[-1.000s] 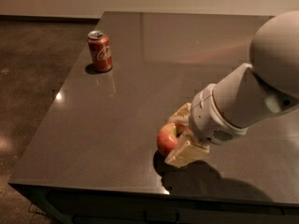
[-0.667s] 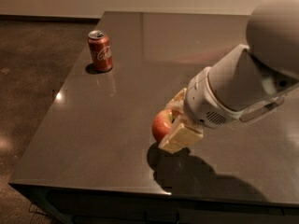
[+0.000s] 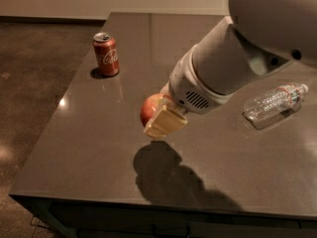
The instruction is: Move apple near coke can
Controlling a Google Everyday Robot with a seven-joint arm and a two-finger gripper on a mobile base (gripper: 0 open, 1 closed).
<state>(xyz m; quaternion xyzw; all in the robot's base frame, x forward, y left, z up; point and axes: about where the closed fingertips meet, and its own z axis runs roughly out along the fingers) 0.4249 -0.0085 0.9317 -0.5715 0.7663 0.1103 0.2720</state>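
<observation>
Camera view: gripper [image 3: 159, 114] above the middle of the table [image 3: 89, 148], fingers [image 3: 166, 124] clamped on the apple [image 3: 150, 109], which looks lifted. Coke can [image 3: 106, 54] stands near the far left corner, well apart. Carry low, stop just beside the can, don't tip it. Bottle [image 3: 275, 101] lies by the right edge.

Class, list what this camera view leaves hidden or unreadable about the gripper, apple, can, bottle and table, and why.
Camera view:
- Gripper, holding the apple above the table's middle: far finger hidden behind apple and wrist.
- Apple: right side covered by the near finger.
- Coke can: back faces away.
- Bottle: label too small to read.
- Table: right edge cut off by the frame.
</observation>
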